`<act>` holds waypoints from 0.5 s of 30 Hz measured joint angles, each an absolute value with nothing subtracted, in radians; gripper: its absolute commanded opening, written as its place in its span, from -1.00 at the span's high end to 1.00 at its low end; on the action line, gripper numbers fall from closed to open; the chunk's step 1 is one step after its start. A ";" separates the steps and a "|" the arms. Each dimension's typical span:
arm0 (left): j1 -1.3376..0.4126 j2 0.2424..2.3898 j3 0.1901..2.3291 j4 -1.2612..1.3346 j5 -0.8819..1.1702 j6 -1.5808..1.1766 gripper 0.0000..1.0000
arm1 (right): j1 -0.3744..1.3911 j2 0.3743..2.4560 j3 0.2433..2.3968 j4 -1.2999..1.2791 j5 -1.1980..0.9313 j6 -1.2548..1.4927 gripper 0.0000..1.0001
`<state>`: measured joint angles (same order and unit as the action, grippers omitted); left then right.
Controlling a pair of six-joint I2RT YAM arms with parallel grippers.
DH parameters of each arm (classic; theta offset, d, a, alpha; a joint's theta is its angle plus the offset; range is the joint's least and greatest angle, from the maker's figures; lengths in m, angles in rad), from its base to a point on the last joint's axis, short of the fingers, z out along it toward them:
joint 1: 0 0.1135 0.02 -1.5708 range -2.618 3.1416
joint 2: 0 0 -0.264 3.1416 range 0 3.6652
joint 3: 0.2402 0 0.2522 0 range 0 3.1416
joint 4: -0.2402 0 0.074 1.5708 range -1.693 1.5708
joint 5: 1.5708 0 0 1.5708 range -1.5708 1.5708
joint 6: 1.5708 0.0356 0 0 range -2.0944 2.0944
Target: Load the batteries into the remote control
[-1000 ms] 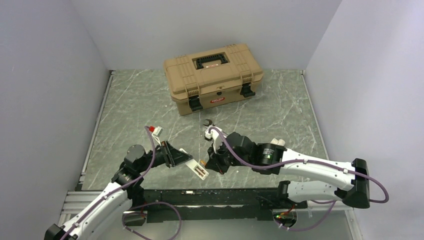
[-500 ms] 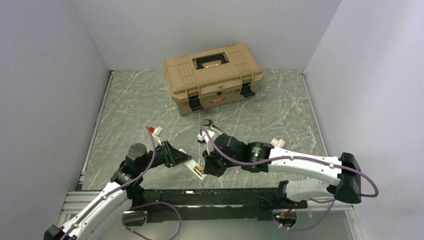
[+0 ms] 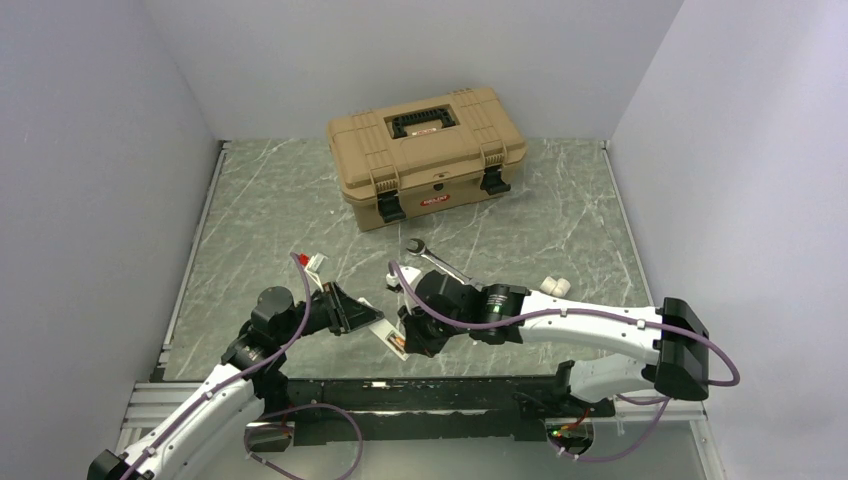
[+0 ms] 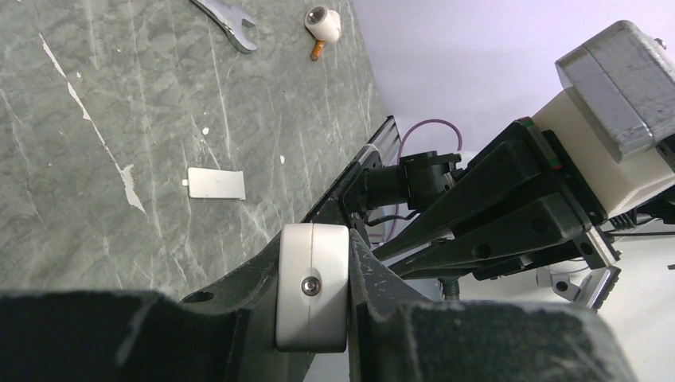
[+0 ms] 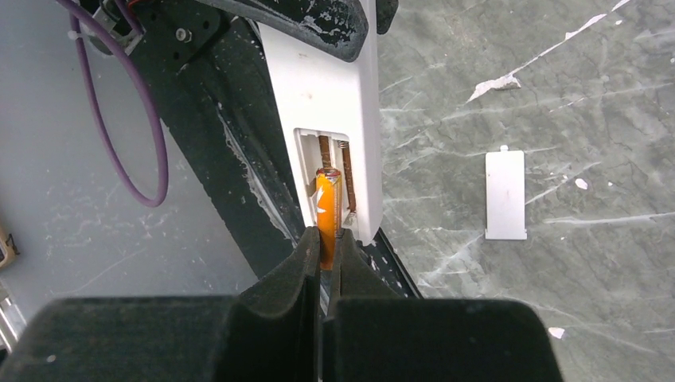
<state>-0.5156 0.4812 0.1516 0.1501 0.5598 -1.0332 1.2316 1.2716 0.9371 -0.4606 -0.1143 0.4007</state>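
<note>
Tan toolbox (image 3: 428, 155) at 12 o'clock, lid down, red label (image 3: 434, 200) illegible. Remote control (image 5: 330, 87) near 6, clamped by L gripper (image 3: 365, 318) — recess up. R gripper (image 5: 325, 255) pinched orange battery (image 5: 327, 203) in recess.

At twelve o'clock on the green marbled table (image 3: 260, 200), a tan toolbox (image 3: 427, 152), lid shut, black handle on top. Just toward six from it, a steel wrench (image 3: 437, 262), flat. Toward three o'clock, a small white fitting (image 3: 555, 286).
</note>
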 measured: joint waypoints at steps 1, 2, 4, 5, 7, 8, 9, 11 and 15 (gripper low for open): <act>-0.516 0.481 0.152 0.150 0.560 -1.034 1.00 | 1.232 1.276 0.937 -0.461 -0.114 0.402 1.00; -0.516 0.481 0.152 0.149 0.560 -1.033 1.00 | 1.232 1.279 0.937 -0.461 -0.114 0.402 1.00; -0.516 0.482 0.152 0.147 0.560 -1.033 1.00 | 1.232 1.287 0.937 -0.460 -0.114 0.404 1.00; -0.516 0.482 0.152 0.145 0.560 -1.034 1.00 | 1.232 1.290 0.937 -0.459 -0.114 0.405 1.00; -0.516 0.482 0.152 0.144 0.559 -1.034 1.00 | 1.232 1.296 0.937 -0.456 -0.113 0.405 1.00; -0.516 0.482 0.152 0.144 0.559 -1.034 1.00 | 1.232 1.298 0.937 -0.454 -0.113 0.406 1.00; -0.516 0.482 0.152 0.143 0.559 -1.034 1.00 | 1.232 1.300 0.937 -0.454 -0.112 0.408 1.00; -0.516 0.483 0.152 0.140 0.559 -1.034 1.00 | 1.232 1.305 0.938 -0.453 -0.110 0.411 1.00; -0.516 0.487 0.152 0.122 0.556 -1.034 1.00 | 1.232 1.325 0.947 -0.453 -0.102 0.412 1.00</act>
